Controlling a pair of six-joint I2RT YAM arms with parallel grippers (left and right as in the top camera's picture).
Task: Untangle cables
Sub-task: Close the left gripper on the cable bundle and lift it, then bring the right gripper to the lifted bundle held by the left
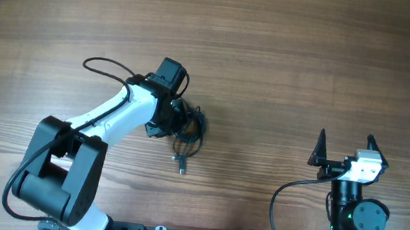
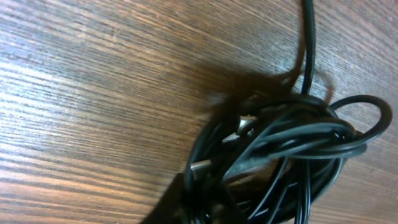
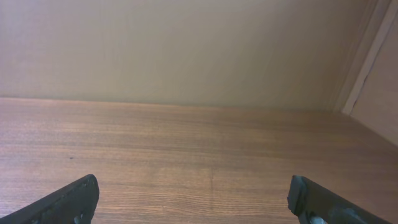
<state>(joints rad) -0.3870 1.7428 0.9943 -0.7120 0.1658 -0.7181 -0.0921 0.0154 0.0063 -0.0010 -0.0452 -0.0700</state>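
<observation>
Cables (image 1: 190, 133) lie in one knotted clump on the wooden table (image 1: 313, 50), with a plug end (image 1: 182, 168) trailing out of the clump toward the arm bases. Left gripper (image 1: 180, 121) sits right on the clump. Its fingers are lost among the loops, so I cannot tell whether it is clenched on a strand. To do this step well, I judge it should pinch a single outer loop (image 2: 367, 115) rather than the whole bundle, then draw it out slowly while the other arm takes the free plug. Right gripper (image 1: 346, 150) waits well to the right of the clump, released, jaws wide, holding nothing. Bare wood surrounds the clump, with most room beyond it and least on the side toward the arm bases.
</observation>
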